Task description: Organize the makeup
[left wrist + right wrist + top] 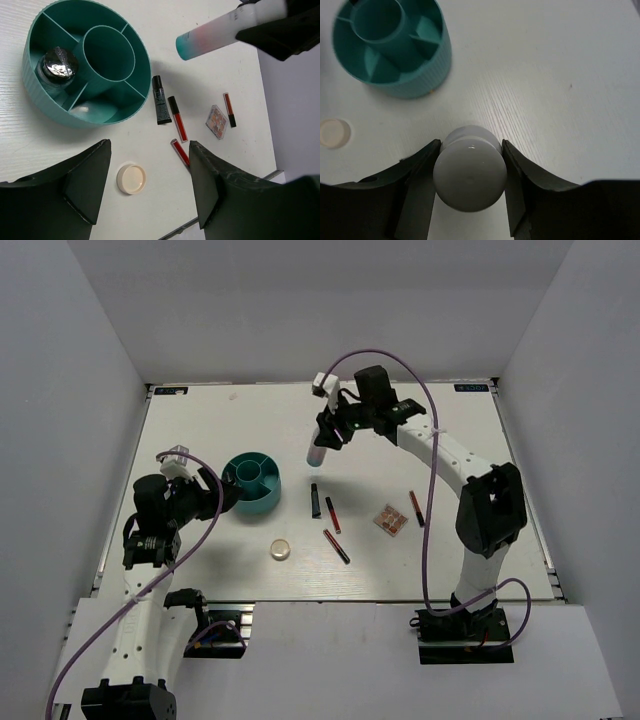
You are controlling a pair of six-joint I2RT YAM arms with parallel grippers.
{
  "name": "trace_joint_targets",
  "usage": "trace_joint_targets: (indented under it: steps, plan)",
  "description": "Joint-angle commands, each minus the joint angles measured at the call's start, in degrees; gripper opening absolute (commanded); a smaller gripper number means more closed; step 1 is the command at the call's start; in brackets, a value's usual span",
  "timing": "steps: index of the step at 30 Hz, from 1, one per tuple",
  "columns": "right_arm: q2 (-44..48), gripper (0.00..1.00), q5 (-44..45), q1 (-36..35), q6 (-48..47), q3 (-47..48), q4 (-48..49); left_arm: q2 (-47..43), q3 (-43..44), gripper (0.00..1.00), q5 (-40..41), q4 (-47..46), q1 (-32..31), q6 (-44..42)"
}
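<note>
My right gripper [330, 428] is shut on the white-and-blue bottle [319, 447] and holds it above the table, right of the teal tub [252, 487]. In the right wrist view the jaws [470, 150] clamp its white cap [470, 175]. My left gripper [226, 497] is open and empty by the tub's left side; in its view [148, 146] it hangs above the round cream compact [131, 179]. A clear vial [59, 65] stands in a tub compartment. A black tube [160, 100], three red-black sticks [177, 119] [181, 152] [229, 109] and the pinkish palette [216, 121] lie on the table.
The tub [85, 65] has a middle cup and several outer compartments. The compact [280, 551] lies near the table's front edge [330, 598]. The palette [390, 520] and one stick [416, 508] lie beside the right arm.
</note>
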State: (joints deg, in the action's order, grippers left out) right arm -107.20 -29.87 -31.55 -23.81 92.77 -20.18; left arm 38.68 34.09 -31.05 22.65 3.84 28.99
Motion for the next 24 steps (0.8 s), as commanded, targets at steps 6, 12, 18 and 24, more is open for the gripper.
trace_joint_targets:
  steps: [6, 12, 18, 24]
  plan:
    - [4.19, 0.0, -8.36, -5.36, 5.87, 7.51, 4.8, -1.59, -0.6, 0.73, -1.21, -0.16, -0.23, 0.1]
    - [1.21, 0.0, -9.94, -8.35, 10.98, 13.74, 8.4, -3.25, 1.06, 0.72, 1.77, 2.12, -0.23, -0.95]
    - [-3.27, 0.0, -9.86, -11.86, 16.25, 18.32, 11.92, -7.99, 1.86, 0.73, 5.73, 2.48, -0.23, -0.87]
    - [-6.53, 0.0, -8.11, -13.8, 17.57, 17.27, 14.55, -9.23, 1.6, 0.73, 6.17, 3.8, -0.23, -0.17]
